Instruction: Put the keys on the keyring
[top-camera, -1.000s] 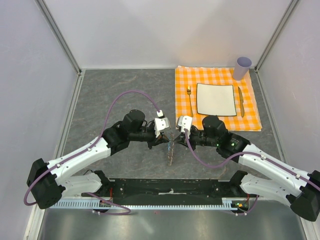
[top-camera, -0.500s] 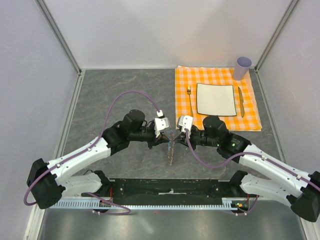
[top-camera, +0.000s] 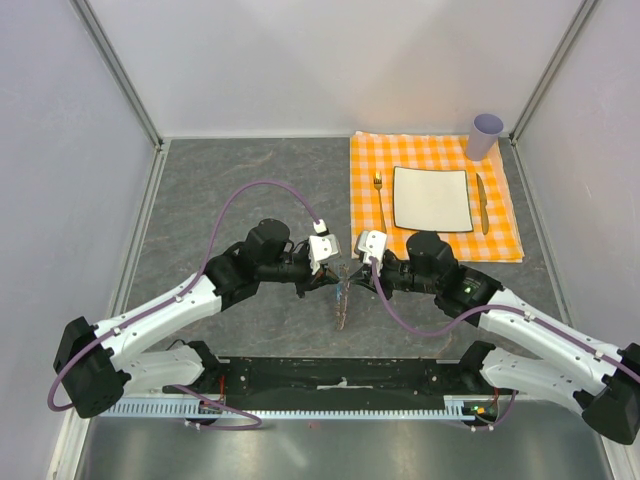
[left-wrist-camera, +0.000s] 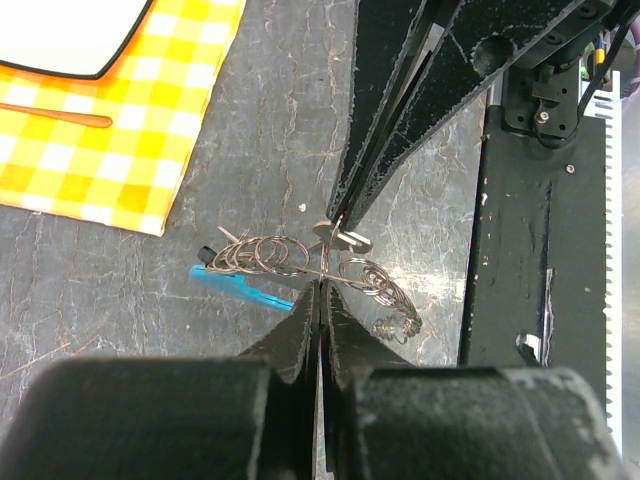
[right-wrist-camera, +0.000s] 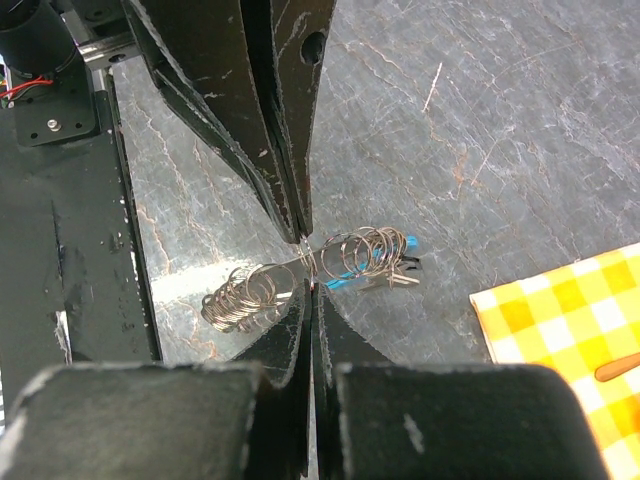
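Observation:
The keyring (left-wrist-camera: 262, 256) is a coil of thin wire rings with a bright-blue tag (left-wrist-camera: 240, 286) and a small black fob (left-wrist-camera: 205, 253). It sits between my two grippers at the table's near middle (top-camera: 343, 295). My left gripper (left-wrist-camera: 321, 285) is shut, its tips pinching a strand of the ring. My right gripper (right-wrist-camera: 313, 286) is shut and meets it tip to tip. In the left wrist view its fingertips (left-wrist-camera: 340, 215) pinch a small flat grey key (left-wrist-camera: 345, 238). The ring coils (right-wrist-camera: 240, 298) and another small key (right-wrist-camera: 397, 278) by the blue tag (right-wrist-camera: 402, 243) show in the right wrist view.
An orange checked cloth (top-camera: 500, 235) lies at the back right with a white plate (top-camera: 431, 197), a fork (top-camera: 380, 200) and a knife (top-camera: 483, 202). A lilac cup (top-camera: 485, 136) stands at its far corner. The black base rail (top-camera: 340, 375) runs along the near edge.

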